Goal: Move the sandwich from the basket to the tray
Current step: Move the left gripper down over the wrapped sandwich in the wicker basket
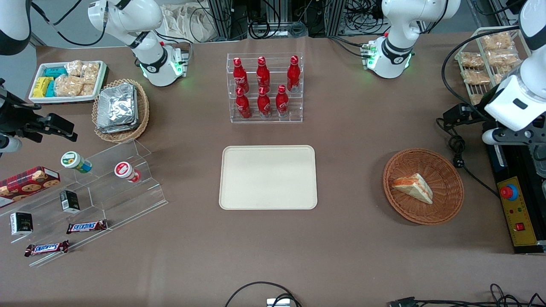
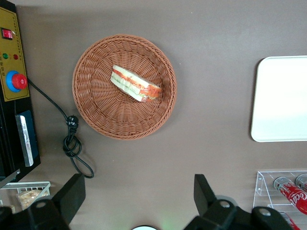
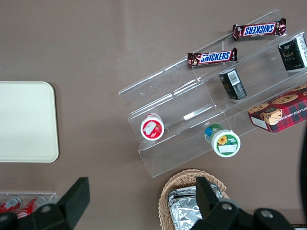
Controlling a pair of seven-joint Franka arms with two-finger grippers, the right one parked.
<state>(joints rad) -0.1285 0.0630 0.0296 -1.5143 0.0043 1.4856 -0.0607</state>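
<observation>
- sandwich (image 1: 414,188) lies in the basket (image 1: 448,170), roughly centred, cut edge with orange-red and green layers showing in the wrist view (image 2: 135,84)
- basket sits on the brown table (image 1: 349,247) toward the working arm's end, well apart from the tray (image 1: 268,177)
- tray is flat mid-table, nothing on it, nearer the front camera than the bottle rack (image 1: 265,87)
- gripper (image 2: 138,194) hangs high above the table, farther from the front camera than the basket; fingers (image 2: 71,196) spread wide, nothing between them
- in the front view the arm's white wrist (image 1: 514,100) and black gripper show at the frame edge above the control box (image 1: 518,215)
- black cable (image 2: 72,139) with plug lies on the table between basket and control box
- edge of the tray (image 2: 280,98) and red bottles (image 2: 290,194) also show in the wrist view
</observation>
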